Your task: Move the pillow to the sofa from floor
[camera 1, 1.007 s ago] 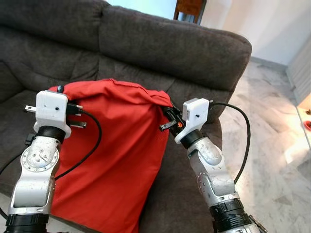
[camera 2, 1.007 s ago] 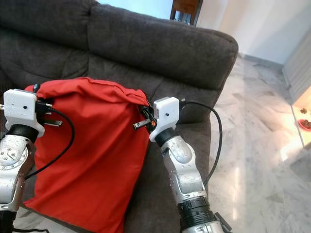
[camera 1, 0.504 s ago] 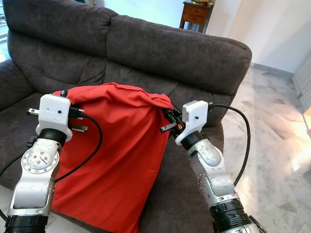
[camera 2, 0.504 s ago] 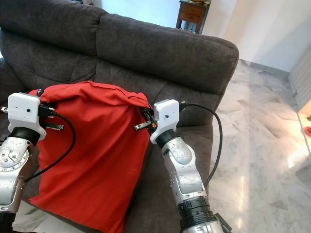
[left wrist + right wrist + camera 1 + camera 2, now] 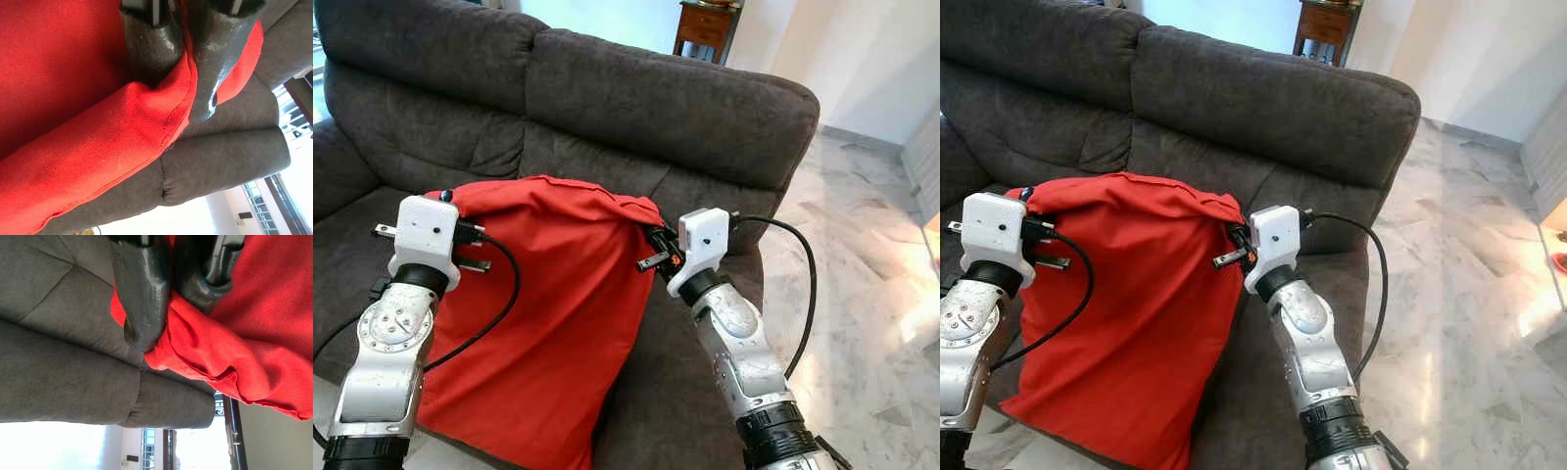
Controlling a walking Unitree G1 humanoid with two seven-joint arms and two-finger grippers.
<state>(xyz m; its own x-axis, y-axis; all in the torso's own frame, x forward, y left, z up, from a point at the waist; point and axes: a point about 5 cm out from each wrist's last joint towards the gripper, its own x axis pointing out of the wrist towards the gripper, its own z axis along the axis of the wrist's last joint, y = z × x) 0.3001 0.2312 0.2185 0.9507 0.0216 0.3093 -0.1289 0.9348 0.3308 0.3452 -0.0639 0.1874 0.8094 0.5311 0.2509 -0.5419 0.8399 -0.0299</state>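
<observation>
So the red pillow (image 5: pixel 548 323) is up off the floor right now, held over the dark grey sofa (image 5: pixel 636 108) by both arms, one on each top corner. The left gripper (image 5: pixel 183 63) has its two black fingers (image 5: pixel 151 39) pinched together on the pillow's corner seam, you can see the red fabric squeezed up between them with the sofa's cushions just behind. The right gripper (image 5: pixel 164 293) is doing the same on the other corner, fingers (image 5: pixel 142 293) clamped on a bunched fold of red cloth, again with the sofa's grey upholstery right behind it. From the head cameras the pillow hangs down like a limp sack over the seat of the sofa, its top edge roughly level with where the seat meets the backrest, and its bottom end coming down just inside the front edge of the seat cushion. It covers the middle of the sofa's seat, between the two silver arms. I honestly can't tell how much of it rests on the seat. Off to the right of the sofa there's pale marble floor (image 5: pixel 862 274), and behind the sofa's backrest a small wooden table (image 5: pixel 710 24) pokes up next to a white wall (image 5: pixel 871 69).
</observation>
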